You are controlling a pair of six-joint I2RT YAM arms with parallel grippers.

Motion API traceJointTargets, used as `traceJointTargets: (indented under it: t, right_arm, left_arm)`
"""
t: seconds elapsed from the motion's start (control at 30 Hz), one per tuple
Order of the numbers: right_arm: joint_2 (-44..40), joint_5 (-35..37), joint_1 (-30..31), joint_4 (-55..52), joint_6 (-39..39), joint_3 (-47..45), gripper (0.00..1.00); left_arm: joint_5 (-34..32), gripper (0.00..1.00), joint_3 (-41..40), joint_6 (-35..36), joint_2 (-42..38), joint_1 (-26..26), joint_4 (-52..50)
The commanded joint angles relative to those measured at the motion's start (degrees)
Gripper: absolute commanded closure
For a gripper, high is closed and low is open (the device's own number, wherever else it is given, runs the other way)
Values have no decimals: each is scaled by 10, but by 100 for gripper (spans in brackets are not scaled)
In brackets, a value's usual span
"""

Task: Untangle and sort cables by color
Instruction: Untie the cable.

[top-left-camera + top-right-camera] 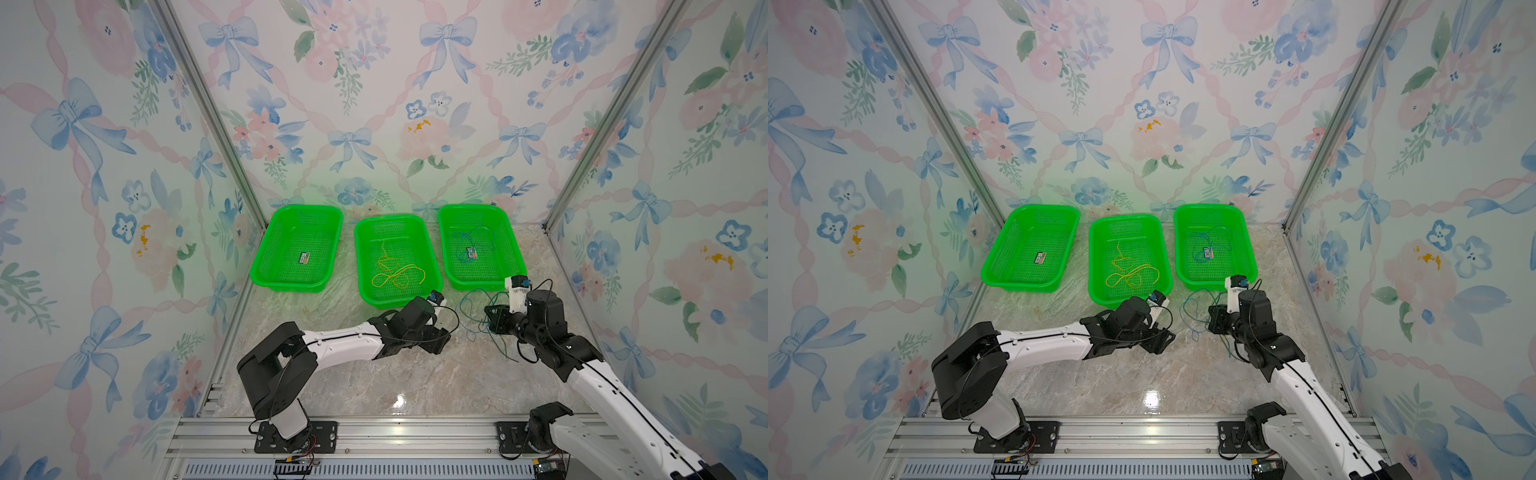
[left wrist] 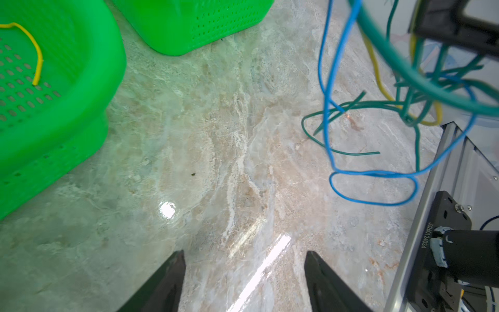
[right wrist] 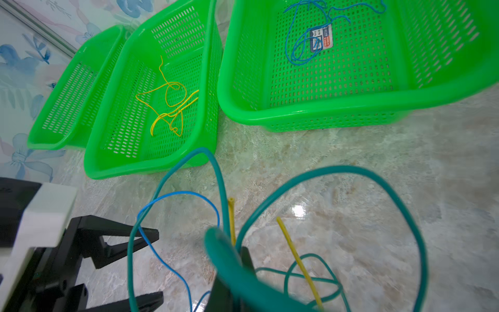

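Both arms share one build: glossy white shells on the long links and matte black housings at the joints. The left arm [image 1: 340, 338] has a thin black cable [image 1: 458, 321] looping by its wrist, and a dark line runs along its white shell, which is dotted with small screws. The right arm [image 1: 602, 386] looks the same. Each wrist bears a white camera block [image 1: 516, 291] with a blue patch. The left hand [image 2: 244, 259] has two black tapered fingers [image 2: 164, 283]; the right hand [image 1: 493, 318] is black too. Black base plates [image 1: 326, 434] show screw heads.
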Motion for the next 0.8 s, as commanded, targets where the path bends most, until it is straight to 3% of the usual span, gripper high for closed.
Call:
traceJointTargets:
  t: [0.0,0.13,0.33,0.43,0.5,0.63,0.77]
  right_arm:
    - [-19,-41,-6,-11,9,9,100]
    - [-35,-65,-7,13,23,2,100]
    - [-36,-105,-7,55,57,-8,100]
    - [-35,-121,-6,76,76,-15,100]
    - [-32,-123,-6,85,86,-22,100]
    - [-17,-125,-5,103,91,-39,100]
    - [-1,-114,-5,106,90,-51,97]
  left_arm:
    - [52,25,-16,-25,-55,16,63]
    - [115,25,-55,-47,-95,40,141]
    - [136,29,-53,-48,-86,43,161]
    - [121,42,-48,-46,-73,44,161]
    - [113,56,-43,-45,-69,45,161]
    - [117,98,-33,-28,-69,45,161]
    - [111,100,-39,-21,-80,49,161]
